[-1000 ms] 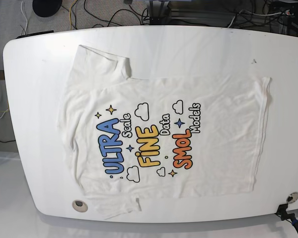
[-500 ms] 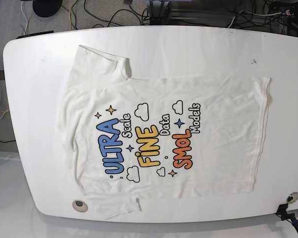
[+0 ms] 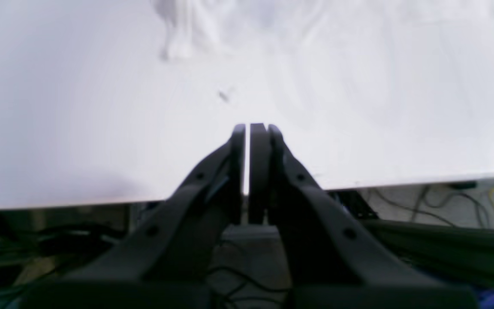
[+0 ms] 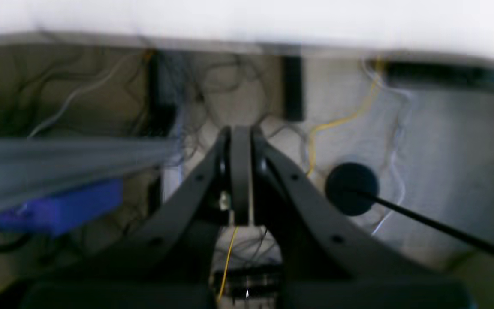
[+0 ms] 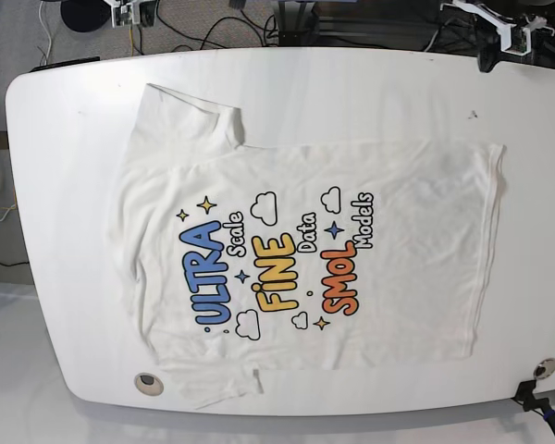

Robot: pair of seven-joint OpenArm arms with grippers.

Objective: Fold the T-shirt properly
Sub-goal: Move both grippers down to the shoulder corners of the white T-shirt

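The white T-shirt [image 5: 305,250] lies flat and print side up on the white table [image 5: 370,83], its collar toward the left and its hem toward the right. Both sleeves stick out at the sides. My left gripper [image 5: 487,61] is at the table's far right edge; in the left wrist view it [image 3: 251,126] is shut and empty over the table edge, with the shirt [image 3: 238,25] blurred ahead of it. My right gripper [image 5: 129,14] is beyond the far left edge; in the right wrist view it [image 4: 238,128] is shut and empty above the floor.
A small dark mark [image 5: 473,115] is on the table near the left gripper. A round grommet [image 5: 148,381] and a black clamp [image 5: 535,396] sit at the near edge. Cables [image 5: 203,28] lie on the floor behind the table, with a blue box [image 4: 58,206] there too.
Both arms have come into the base view at its top edge, one at each far corner of the table. The shirt has not moved.
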